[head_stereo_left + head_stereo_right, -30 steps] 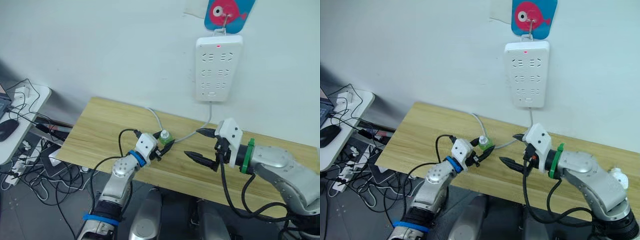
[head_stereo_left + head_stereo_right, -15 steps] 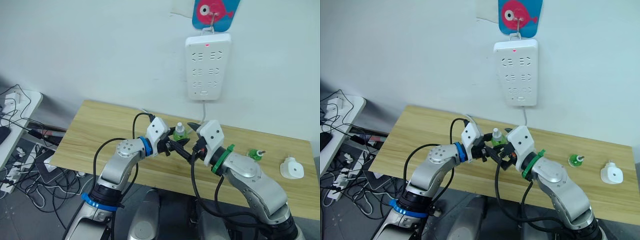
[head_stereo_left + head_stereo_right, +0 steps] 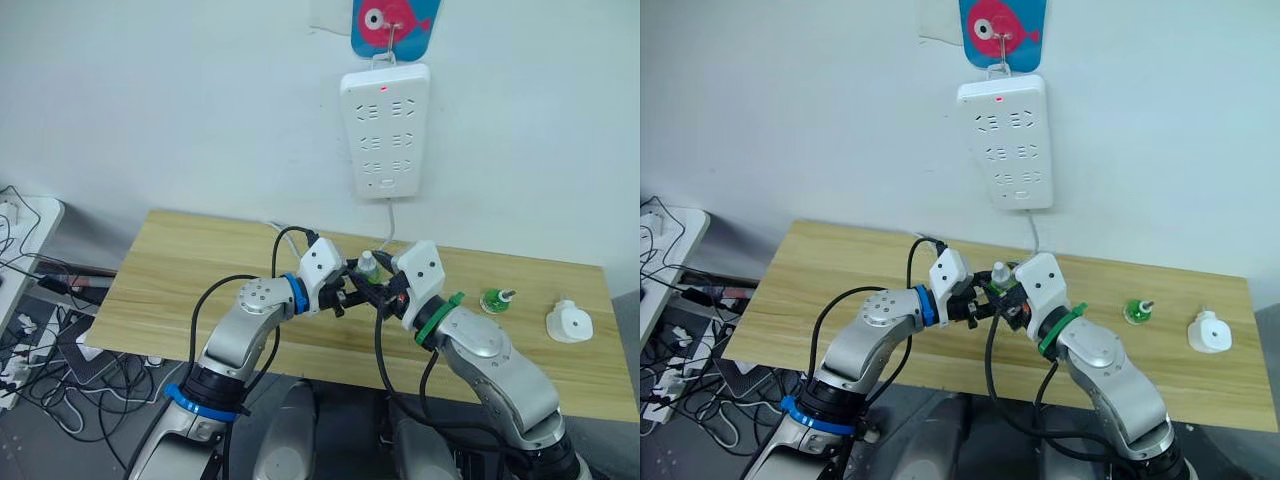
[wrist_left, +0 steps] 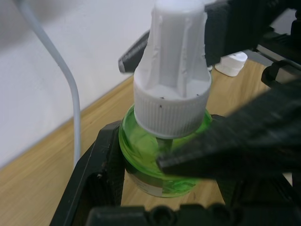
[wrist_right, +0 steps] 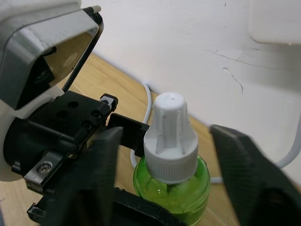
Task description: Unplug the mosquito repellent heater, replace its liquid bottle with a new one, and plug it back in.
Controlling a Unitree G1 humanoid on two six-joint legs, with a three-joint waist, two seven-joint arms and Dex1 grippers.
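My left gripper (image 3: 352,287) is shut on the body of a green liquid bottle (image 4: 162,155) with a white cap (image 4: 173,80), holding it upright above the wooden table (image 3: 200,270). My right gripper (image 5: 169,139) is open, one finger on each side of that cap without touching it. The mosquito repellent heater (image 3: 568,322), a small white unit, lies unplugged at the table's far right. Beside it lies a second green bottle (image 3: 494,299) with a bare wick and no cap.
A long white power strip (image 3: 381,130) hangs on the wall under a blue fish hook (image 3: 392,22). Its white cord (image 3: 388,225) drops behind the held bottle. A tangle of cables (image 3: 35,330) lies on the floor to the left.
The camera has shifted. My left gripper raised the capped bottle from near the table, and my right gripper came in from the right until its fingers straddle the cap.
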